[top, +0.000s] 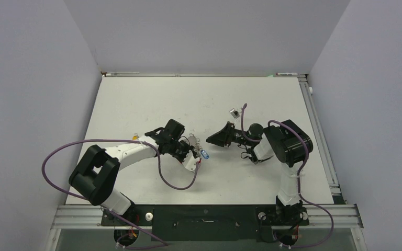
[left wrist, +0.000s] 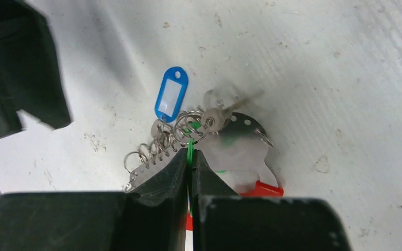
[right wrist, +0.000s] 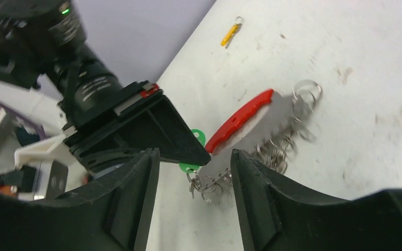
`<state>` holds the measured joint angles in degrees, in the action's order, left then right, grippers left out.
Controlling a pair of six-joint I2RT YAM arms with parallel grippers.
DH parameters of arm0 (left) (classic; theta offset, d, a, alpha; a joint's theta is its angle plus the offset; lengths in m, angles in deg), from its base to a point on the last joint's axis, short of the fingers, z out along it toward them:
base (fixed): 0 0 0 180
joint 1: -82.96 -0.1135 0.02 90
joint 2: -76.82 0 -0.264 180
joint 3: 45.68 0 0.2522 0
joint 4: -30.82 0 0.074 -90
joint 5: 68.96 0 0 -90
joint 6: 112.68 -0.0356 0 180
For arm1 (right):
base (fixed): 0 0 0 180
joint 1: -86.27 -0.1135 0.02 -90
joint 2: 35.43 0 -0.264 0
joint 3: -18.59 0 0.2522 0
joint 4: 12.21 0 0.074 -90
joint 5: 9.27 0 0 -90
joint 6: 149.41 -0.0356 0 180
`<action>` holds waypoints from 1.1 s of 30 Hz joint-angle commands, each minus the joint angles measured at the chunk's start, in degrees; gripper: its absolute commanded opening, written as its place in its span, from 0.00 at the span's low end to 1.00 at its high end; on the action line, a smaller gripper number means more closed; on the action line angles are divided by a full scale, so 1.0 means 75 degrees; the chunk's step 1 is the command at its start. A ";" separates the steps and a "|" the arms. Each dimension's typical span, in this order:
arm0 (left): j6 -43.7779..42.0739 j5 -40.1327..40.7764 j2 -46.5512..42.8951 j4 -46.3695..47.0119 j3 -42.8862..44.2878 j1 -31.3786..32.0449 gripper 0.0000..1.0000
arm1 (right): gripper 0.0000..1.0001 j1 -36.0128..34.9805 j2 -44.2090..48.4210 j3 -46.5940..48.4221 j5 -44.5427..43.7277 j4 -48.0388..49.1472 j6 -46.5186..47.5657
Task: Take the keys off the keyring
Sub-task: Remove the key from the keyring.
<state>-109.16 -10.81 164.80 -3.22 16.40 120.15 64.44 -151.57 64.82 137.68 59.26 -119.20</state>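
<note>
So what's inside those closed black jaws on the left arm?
A green tag, pinched edge-on: a thin sliver shows between the left jaws, and most of it is covered by them. It is linked to the keyring, where silver keys hang.

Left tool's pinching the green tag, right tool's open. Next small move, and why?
Probably ease the right tool forward and close it on the keyring. The left tool is shut on the green tag, but the keyring lies unheld on the table, so pulling now would likely drag everything.
</note>
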 commanded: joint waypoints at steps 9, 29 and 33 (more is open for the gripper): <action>-0.1211 -0.0577 -0.0349 -0.1452 0.0362 -0.0350 0.00 | 0.47 -0.0382 0.2081 0.2804 0.1827 -1.1285 1.3486; -0.0080 -0.1269 -0.0447 -0.1436 0.0871 -0.0901 0.00 | 0.40 -0.2068 0.2371 0.1901 0.0791 -0.8988 1.2383; -0.0005 -0.1334 -0.0435 -0.1456 0.0944 -0.0916 0.00 | 0.39 -0.2074 0.2372 0.1610 0.0577 -0.7751 1.1451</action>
<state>-111.19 -17.37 163.47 -13.82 20.73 113.68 49.05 -136.33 78.22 142.58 -14.18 -23.73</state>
